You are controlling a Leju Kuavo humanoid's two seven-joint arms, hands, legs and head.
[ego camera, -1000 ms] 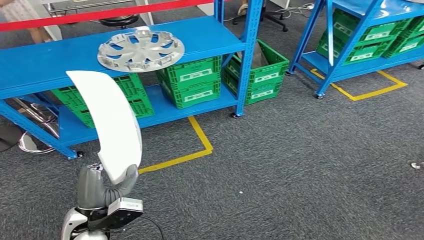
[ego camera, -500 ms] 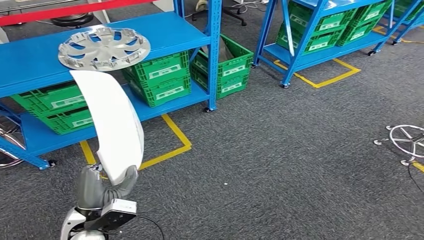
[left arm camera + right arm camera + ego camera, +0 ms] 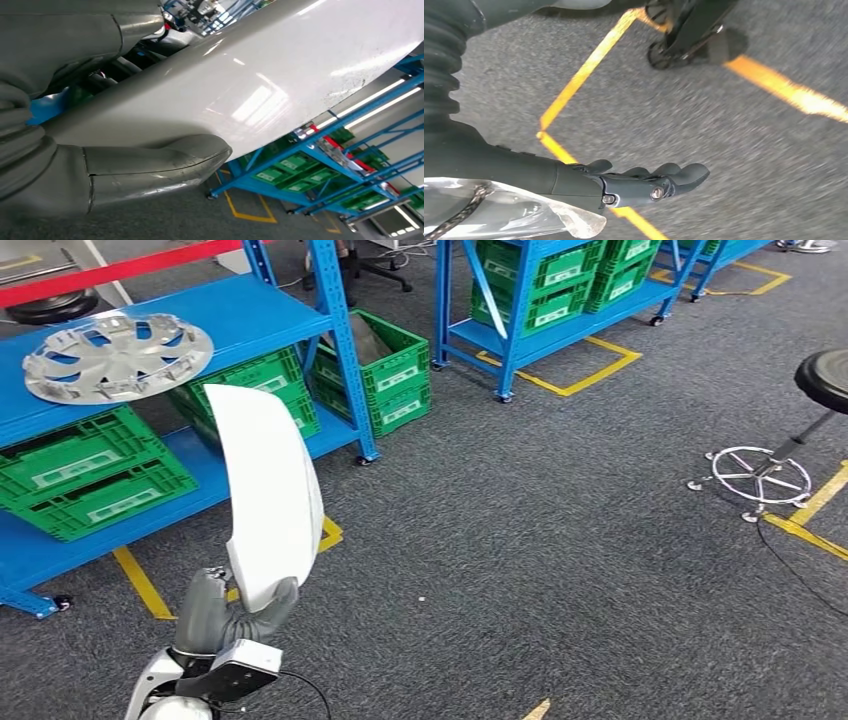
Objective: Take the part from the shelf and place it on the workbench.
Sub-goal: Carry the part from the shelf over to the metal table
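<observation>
The part is a long, curved white panel, standing upright in front of me at lower left in the head view. My left hand grips its lower end from below. In the left wrist view the glossy white panel runs across the picture, and the grey thumb presses against its face. My right hand hangs over the grey carpet with its dark fingers stretched out and nothing in them.
The blue shelf stands at far left with a silver hubcap on top and green crates below. A second blue shelf is further back. A stool's base stands at right. Yellow tape marks the carpet.
The whole view has swung to the right: the shelf slid toward the left edge and a stool came in at right. My left hand still holds the white panel.
</observation>
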